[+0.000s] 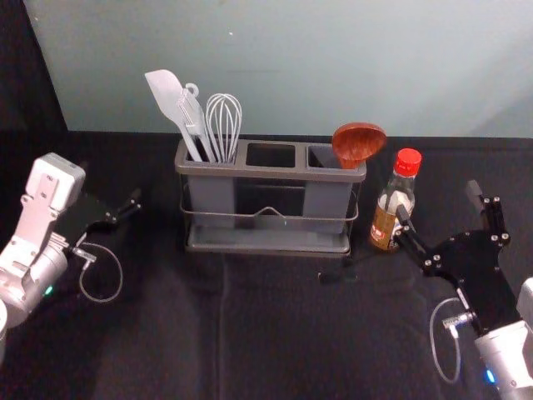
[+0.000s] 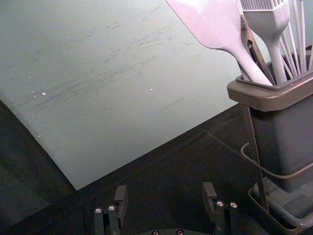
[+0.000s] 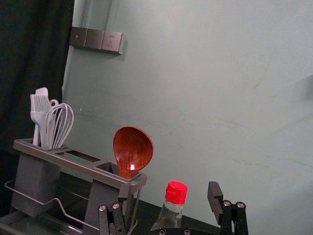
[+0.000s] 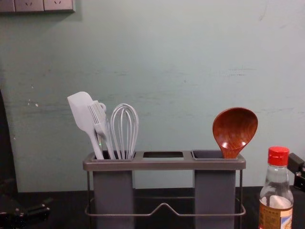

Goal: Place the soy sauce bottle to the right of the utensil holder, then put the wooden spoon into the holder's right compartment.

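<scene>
Bottle (image 4: 276, 183), label (image 4: 274, 216) perhaps lettered, beside holder (image 4: 164, 164) with spoon (image 4: 234, 129), right gripper (image 1: 439, 202) near

Left claw (image 1: 125, 202) hovers left, right claw (image 1: 439, 203) right (all 4 fingers spread).

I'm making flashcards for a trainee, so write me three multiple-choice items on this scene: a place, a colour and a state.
1. Where in the holder is the wooden spoon?
A. Left compartment
B. Middle opening
C. Right compartment

2. What colour is the cap of the soy sauce bottle?
A. Red
B. White
C. Black

3. How is the right gripper?
A. Shut on the bottle
B. Open
C. Shut on the spoon

1: C, its bowl rises above that compartment.
2: A, the chest view shows it red.
3: B, its fingers stand well apart in its wrist view.
</scene>
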{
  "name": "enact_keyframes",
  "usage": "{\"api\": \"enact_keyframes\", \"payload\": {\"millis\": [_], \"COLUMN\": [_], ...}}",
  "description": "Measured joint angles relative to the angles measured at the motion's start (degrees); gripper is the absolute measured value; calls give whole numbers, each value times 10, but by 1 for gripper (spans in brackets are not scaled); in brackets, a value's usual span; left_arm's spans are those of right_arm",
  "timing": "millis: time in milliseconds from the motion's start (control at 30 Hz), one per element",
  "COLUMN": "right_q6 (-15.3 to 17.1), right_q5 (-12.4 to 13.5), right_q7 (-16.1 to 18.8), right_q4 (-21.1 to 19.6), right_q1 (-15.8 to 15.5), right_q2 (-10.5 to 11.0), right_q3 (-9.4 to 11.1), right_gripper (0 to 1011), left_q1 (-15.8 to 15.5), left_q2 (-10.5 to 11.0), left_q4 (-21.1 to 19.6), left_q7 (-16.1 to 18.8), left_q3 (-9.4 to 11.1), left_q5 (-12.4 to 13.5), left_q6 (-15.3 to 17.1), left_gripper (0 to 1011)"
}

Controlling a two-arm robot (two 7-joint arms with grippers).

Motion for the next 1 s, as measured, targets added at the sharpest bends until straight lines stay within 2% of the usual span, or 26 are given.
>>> {"api": "enact_keyframes", "payload": {"millis": [1000], "right_q6": [1], "right_q5": [0], "right_q7": [-1], "right_q4": [0], "right_q1": [0], "right_q2": [0], "right_q3": [0], "right_gripper": [1003], "left_q1": [0], "left_q2": [0], "left_q4": [0], "left_q7": [0], "left_q3": [0], "left_q5": [0], "left_q6": [0], "left_gripper": [1005]}}
